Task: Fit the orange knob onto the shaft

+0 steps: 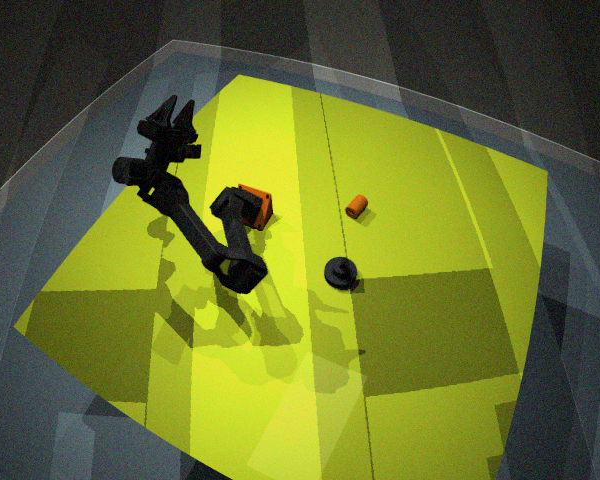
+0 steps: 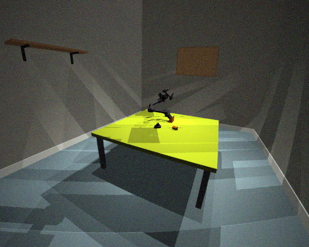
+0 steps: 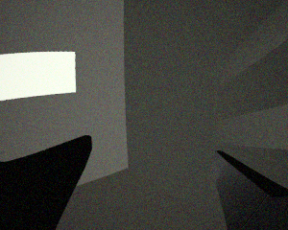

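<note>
The orange knob is a small cylinder lying on its side on the yellow table. The round dark pedestal stands on the table a short way from the knob, with the dark shaft rising from its middle. The shaft's flat side cannot be made out. My gripper is open and empty, raised high above the table and well away from both knob and pedestal. The wrist view shows only walls and a bright panel between and beyond the fingers.
The arm's orange base mount sits on the yellow table, on the arm's side of the knob. A wooden shelf and a brown board hang on the walls beyond the table.
</note>
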Tool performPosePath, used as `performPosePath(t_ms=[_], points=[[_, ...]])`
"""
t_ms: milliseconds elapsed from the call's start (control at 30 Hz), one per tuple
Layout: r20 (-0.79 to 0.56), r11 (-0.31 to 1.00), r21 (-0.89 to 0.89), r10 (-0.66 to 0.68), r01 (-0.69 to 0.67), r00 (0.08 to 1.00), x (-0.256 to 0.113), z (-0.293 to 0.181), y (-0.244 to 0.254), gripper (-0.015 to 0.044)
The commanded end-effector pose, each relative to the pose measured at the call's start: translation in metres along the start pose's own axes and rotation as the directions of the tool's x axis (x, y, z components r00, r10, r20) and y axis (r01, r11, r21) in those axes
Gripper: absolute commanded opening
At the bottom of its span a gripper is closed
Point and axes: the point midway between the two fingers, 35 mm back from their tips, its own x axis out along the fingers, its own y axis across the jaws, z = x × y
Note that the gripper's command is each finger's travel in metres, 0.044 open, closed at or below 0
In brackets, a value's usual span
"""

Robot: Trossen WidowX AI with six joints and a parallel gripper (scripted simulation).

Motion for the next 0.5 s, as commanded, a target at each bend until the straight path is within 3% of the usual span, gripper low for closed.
performPosePath(t_ms=[0,100,200,333,467], points=[[0.002,1.0,-0.008,-0.001,0.001,1.0,0.001,0.0,0.0,0.0426],[0.04,0.991,-0.129,-0.022,0.027,0.999,0.013,-0.002,-0.004,0.044],[0.128,0.923,-0.365,-0.077,0.119,0.989,0.042,-0.001,-0.017,0.044],[0.264,0.71,-0.633,-0.176,0.308,0.948,0.086,0.014,-0.041,0.044],[0.392,0.428,-0.77,-0.268,0.473,0.88,0.122,0.04,-0.065,0.044]])
